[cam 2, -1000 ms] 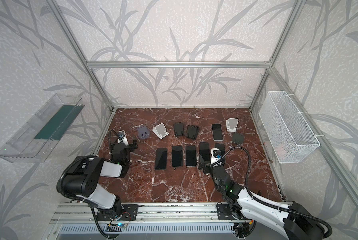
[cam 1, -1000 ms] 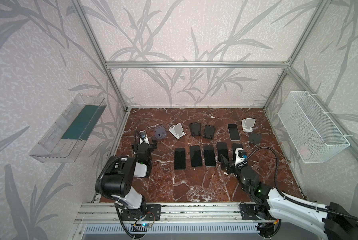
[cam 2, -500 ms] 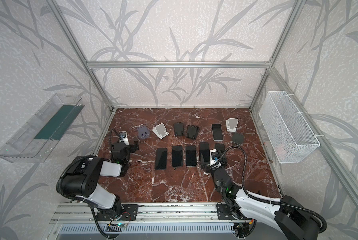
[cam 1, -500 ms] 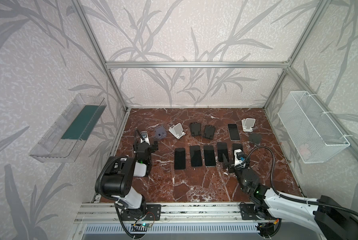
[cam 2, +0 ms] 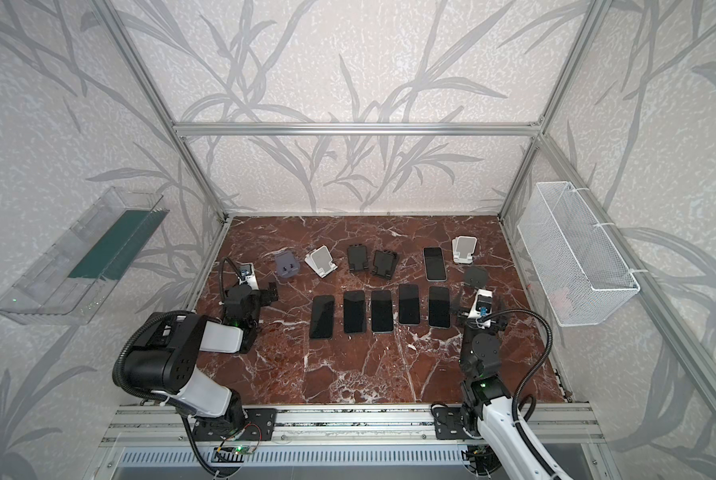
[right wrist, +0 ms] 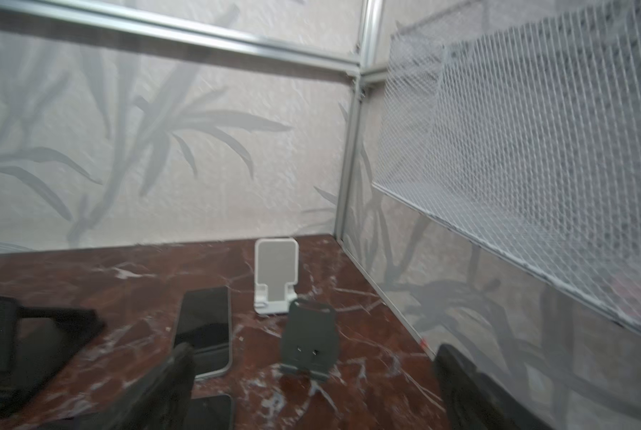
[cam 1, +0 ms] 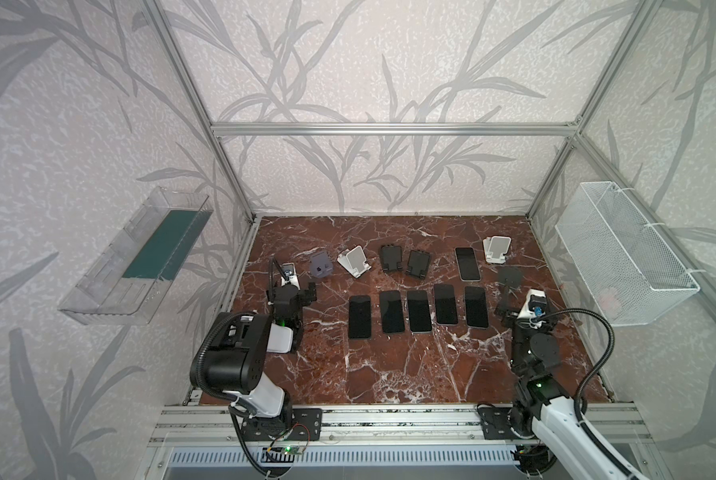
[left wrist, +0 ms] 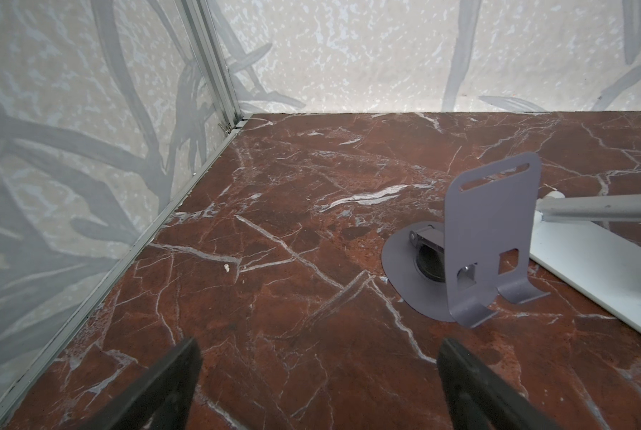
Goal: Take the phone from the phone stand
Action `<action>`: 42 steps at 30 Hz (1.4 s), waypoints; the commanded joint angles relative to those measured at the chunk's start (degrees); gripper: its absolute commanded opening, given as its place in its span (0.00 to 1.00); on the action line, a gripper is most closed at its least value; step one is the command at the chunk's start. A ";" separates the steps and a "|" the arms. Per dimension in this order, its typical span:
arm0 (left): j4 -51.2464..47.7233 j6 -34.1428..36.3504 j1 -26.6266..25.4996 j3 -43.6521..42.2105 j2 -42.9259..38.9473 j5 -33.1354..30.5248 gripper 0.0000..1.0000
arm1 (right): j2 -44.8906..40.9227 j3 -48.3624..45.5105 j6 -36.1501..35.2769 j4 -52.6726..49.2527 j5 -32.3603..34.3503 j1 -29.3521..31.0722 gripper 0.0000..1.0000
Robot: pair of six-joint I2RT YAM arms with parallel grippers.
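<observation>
My two top cameras sit high at the front, side by side, looking down on the whole marble floor [cam 1: 389, 374]. My left wrist camera is low and close, facing the back left corner and the purple stand [left wrist: 490, 238]. My right wrist camera, low too, faces the back right corner and the white stand [right wrist: 276, 275]. Both top views show those stands.

A robotics lab test cell: aluminium frame [cam 1: 389, 129], leaf-patterned wall panels [cam 1: 389, 62], marble-look tabletop [cam 1: 410, 365], robot arms [cam 1: 231, 357] bolted to a rail [cam 1: 389, 417].
</observation>
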 commanded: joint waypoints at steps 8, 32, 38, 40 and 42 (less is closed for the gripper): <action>-0.21 -0.40 0.38 1.06 -0.72 0.72 0.99 | 52.40 5.72 3.31 39.57 -20.29 -2.36 0.99; -3.93 -1.63 2.55 2.55 -1.15 5.58 0.99 | 55.09 19.63 2.35 18.03 -16.18 -0.74 0.99; -3.75 -1.55 2.55 2.49 -1.15 5.33 0.99 | 55.11 19.55 2.14 18.16 -15.96 -0.51 0.99; -3.70 -1.54 2.55 2.46 -1.15 5.24 0.99 | 55.20 19.57 2.17 18.19 -15.87 -0.50 0.99; -3.72 -1.48 2.55 2.46 -1.15 5.24 0.99 | 55.20 19.53 2.17 18.14 -15.87 -0.40 0.99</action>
